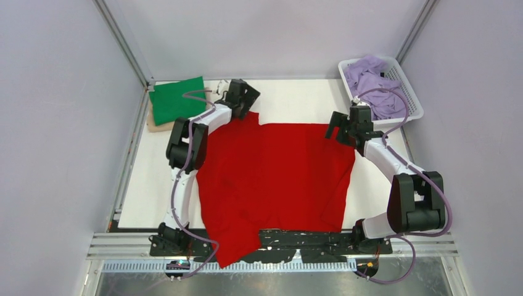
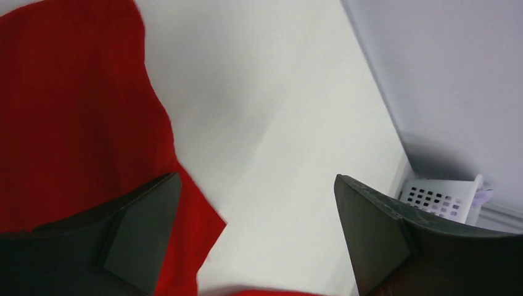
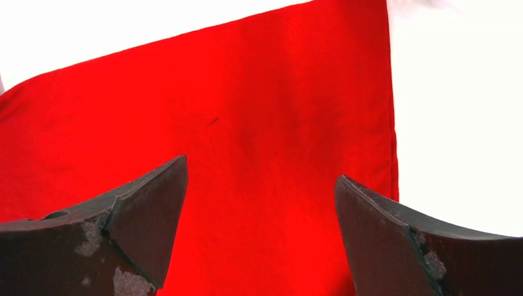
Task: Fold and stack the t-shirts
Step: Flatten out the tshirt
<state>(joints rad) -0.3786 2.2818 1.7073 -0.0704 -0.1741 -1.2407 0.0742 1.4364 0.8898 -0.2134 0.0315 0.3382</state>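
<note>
A bright red t-shirt [image 1: 271, 179] lies spread over the middle of the white table, its near corner hanging over the front edge. It also shows in the left wrist view [image 2: 68, 123] and the right wrist view [image 3: 247, 123]. My left gripper [image 1: 242, 97] is open and empty above the shirt's far left corner. My right gripper [image 1: 343, 126] is open and empty above the shirt's far right corner. A folded green t-shirt [image 1: 177, 100] lies on a folded beige one [image 1: 154, 126] at the far left. Pale lavender t-shirts [image 1: 373, 83] fill the basket.
A white plastic mesh basket [image 1: 412, 92] stands at the far right corner and shows in the left wrist view [image 2: 441, 198]. Grey walls with metal posts close in the table [image 1: 296, 98] on three sides.
</note>
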